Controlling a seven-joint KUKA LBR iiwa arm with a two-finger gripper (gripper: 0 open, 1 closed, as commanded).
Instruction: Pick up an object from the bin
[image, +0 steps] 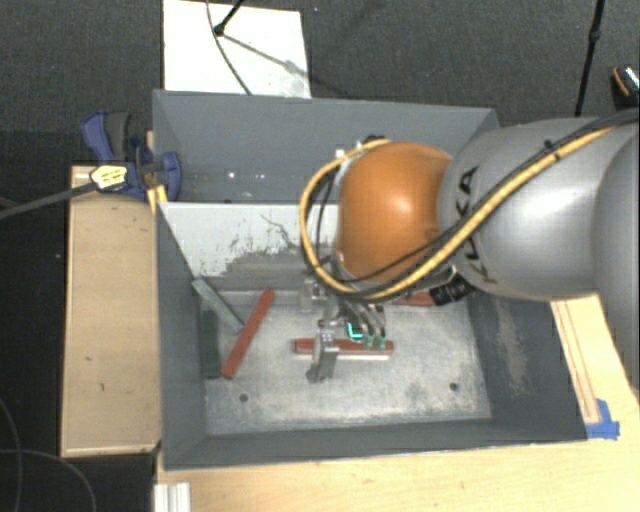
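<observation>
Over the middle of the grey metal bin (440, 385), the KUKA arm (540, 220) is reaching in from the view's right, with its orange wrist cover (390, 215) hanging above the floor. The gripper (335, 352) is sitting low, down near the bin floor. Whether it is released or clenched cannot be told, since the wrist is masking it.

Other contents:
- A long red stick (247, 333) is lying slantwise, well apart from the gripper toward the view's left.
- A dark green block (209, 345) is lying just beside that stick, near the left wall.

Candidate item: a short red flat bar (303, 347), lying level at the bin's centre.

Handling (judgement): the bar is looking light, stiff and thin, and not fragile. Because it is lying flat on smooth metal, it is likely to skid or pivot if it is pinched off-centre. The best hold would be across its narrow width near mid-length, with the jaws pressing down to floor level.

Position relative to the tool: the bar is lying directly under the gripper, its two ends poking out on either side. A small green patch (375, 343) is showing at the right-hand end. Contact is looking probable, but a grasp is not confirmed.
</observation>
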